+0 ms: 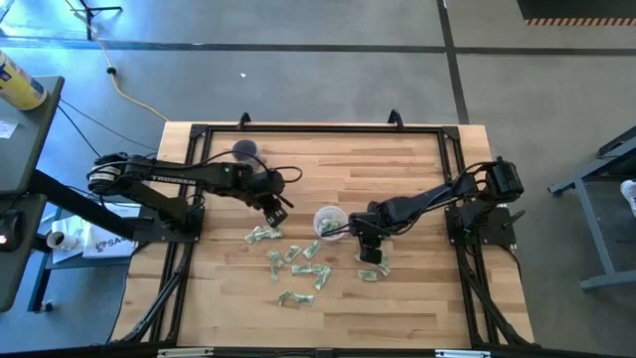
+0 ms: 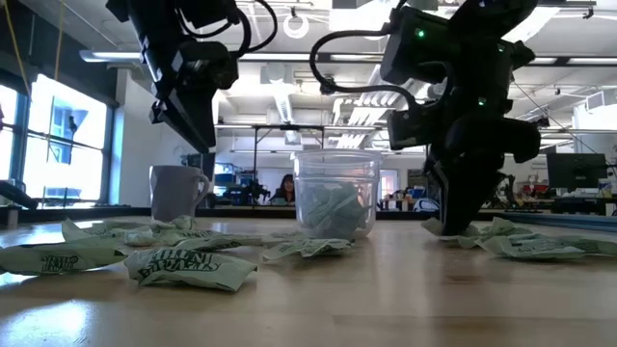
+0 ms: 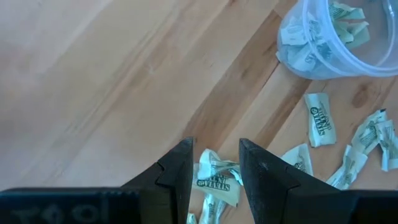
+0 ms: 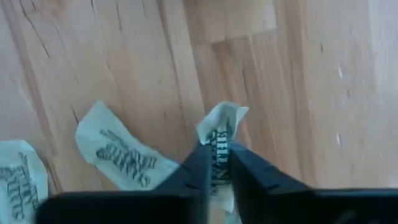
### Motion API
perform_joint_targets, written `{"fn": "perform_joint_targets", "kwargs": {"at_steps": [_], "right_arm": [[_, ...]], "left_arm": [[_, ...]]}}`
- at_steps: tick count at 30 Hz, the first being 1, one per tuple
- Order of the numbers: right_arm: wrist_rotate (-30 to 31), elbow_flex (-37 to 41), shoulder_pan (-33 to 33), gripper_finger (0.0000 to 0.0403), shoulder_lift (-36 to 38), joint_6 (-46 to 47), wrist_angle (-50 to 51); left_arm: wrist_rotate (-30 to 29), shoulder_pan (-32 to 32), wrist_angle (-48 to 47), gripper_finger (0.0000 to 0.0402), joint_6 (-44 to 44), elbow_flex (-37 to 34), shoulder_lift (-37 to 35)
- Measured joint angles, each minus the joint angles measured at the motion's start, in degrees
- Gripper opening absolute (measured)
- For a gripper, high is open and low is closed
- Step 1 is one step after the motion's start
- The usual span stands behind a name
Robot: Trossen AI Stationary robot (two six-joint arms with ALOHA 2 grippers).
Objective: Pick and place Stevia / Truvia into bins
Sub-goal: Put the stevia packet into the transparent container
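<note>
Several pale green and white Stevia sachets (image 1: 293,267) lie flat and scattered on the wooden table, left and near of the clear plastic cup (image 1: 329,221). The cup stands upright and holds several sachets (image 3: 323,28). My right gripper (image 1: 370,253) is down at the table just right of the cup and is shut on one sachet (image 4: 221,134). My left gripper (image 3: 214,177) hangs open above the table, left of the cup, over a crumpled sachet (image 3: 214,177) that shows between its fingers without touching them. My right gripper pinches one sachet between its two fingers, on a crumpled end (image 4: 221,146) that bulges out past the fingertips. The fingers come from above, pointing steeply down. In the low view the fingertips (image 2: 455,227) stand at the table top among other sachets.
A grey mug (image 1: 244,151) stands at the far left of the table, behind my left arm. More sachets (image 2: 540,243) lie by my right gripper. A black frame (image 1: 318,127) runs around the table's edges. A person (image 2: 285,189) sits far off in the room.
</note>
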State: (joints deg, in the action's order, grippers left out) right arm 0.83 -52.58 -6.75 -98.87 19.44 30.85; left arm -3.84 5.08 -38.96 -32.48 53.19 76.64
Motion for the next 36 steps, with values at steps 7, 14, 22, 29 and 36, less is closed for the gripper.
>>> {"fn": "perform_joint_targets", "kwargs": {"at_steps": [7, 14, 22, 29, 36], "right_arm": [[5.40, -11.99, 1.58, 0.0012, 3.26, -3.30, 12.04], [2.35, -21.22, 6.91, 0.0010, 6.35, -11.01, 13.08], [-5.43, -23.27, 8.62, 0.0016, 0.71, -14.18, 5.73], [-5.09, -23.16, 8.62, 0.0118, -1.66, -13.27, 4.01], [3.68, -23.23, 7.03, 0.0222, 3.32, -17.06, 8.11]], "left_arm": [[2.15, 1.03, -0.04, 0.0161, 0.78, -0.06, -0.57], [1.26, 0.89, -1.09, 0.0161, 0.73, -0.07, -7.44], [-1.41, -1.20, -10.13, 0.0161, -1.80, -0.07, -12.85], [-6.98, -7.43, -12.57, 0.0161, -5.85, -0.07, -13.03], [-7.73, -10.35, -12.71, 0.0195, -8.78, -0.04, -9.20]]}}
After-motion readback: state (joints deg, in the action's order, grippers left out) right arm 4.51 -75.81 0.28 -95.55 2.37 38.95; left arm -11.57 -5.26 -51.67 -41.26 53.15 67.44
